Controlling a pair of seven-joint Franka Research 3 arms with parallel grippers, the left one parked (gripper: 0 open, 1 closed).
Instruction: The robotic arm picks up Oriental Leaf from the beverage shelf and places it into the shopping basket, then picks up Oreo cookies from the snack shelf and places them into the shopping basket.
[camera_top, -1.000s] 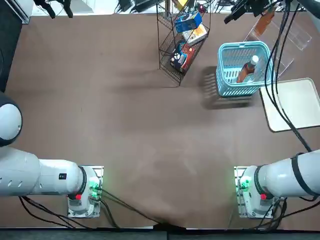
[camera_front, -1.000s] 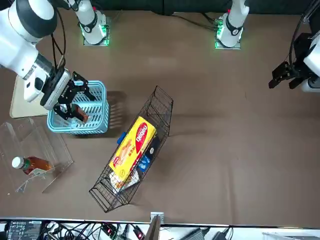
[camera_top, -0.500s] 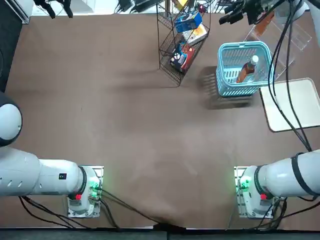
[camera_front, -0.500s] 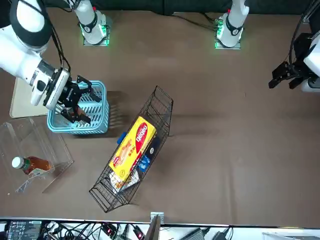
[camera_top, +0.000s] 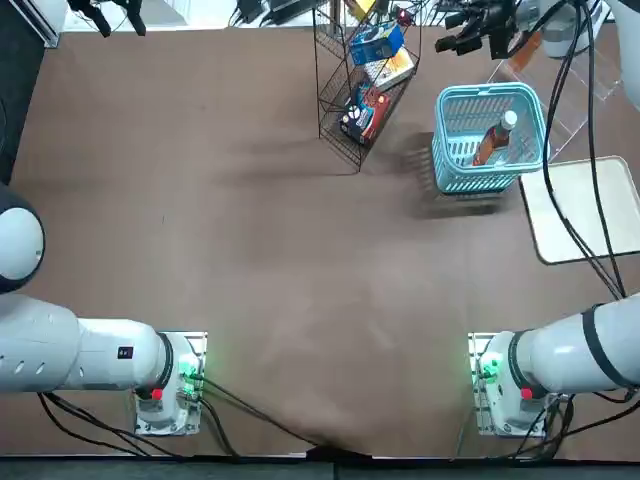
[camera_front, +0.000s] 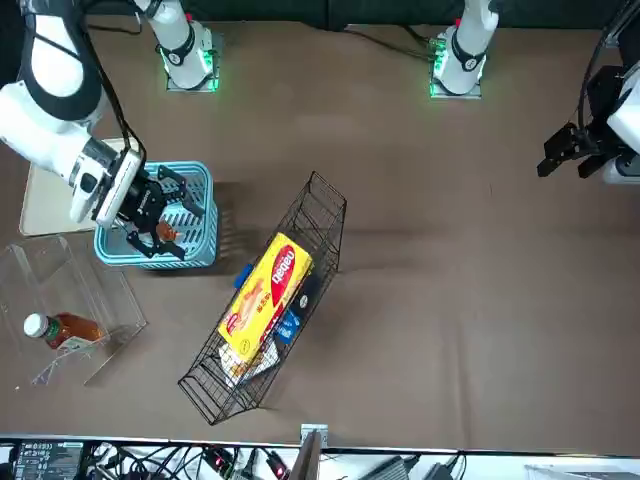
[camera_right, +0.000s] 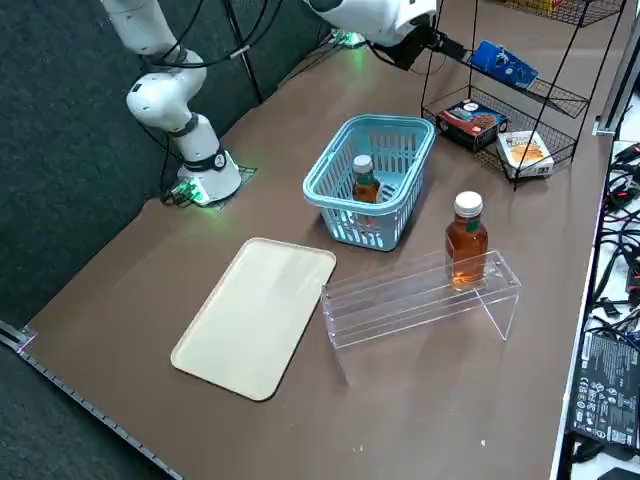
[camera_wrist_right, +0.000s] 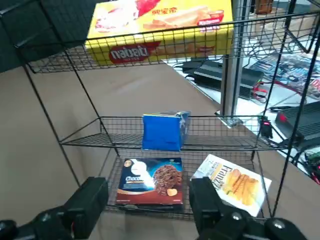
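So the right gripper (camera_wrist_right: 148, 188) has its two fingers standing apart with nothing between them, and the wrist view has them facing the wire rack (camera_wrist_right: 240, 142). The blue pack, the Oreos (camera_wrist_right: 164, 132), lies pretty much straight out ahead of the gap, on the shelf below the yellow box (camera_wrist_right: 162, 35). What matters, imo, is that its short end faces the hand, so the long axis runs away from the fingers. Looks to me like a straight push in, one finger down each side, then close. I'd watch for a fingertip clipping the wire or that yellow box, since the slot between shelves looks tight. Below the pack, on a lower shelf, sit a chocolate cookie box (camera_wrist_right: 152, 182) and a white box (camera_wrist_right: 235, 185). The right side view gives you the pack's long side, which the wrist view doesn't, while from the front the yellow box covers nearly all of it. Farther off, behind the fingers, is the light-blue basket (camera_right: 322, 178) with a tea bottle (camera_right: 366, 188) already in it, so I'd call the first half done. Past that, the clear stand (camera_right: 400, 312) holds another tea bottle (camera_right: 466, 242).
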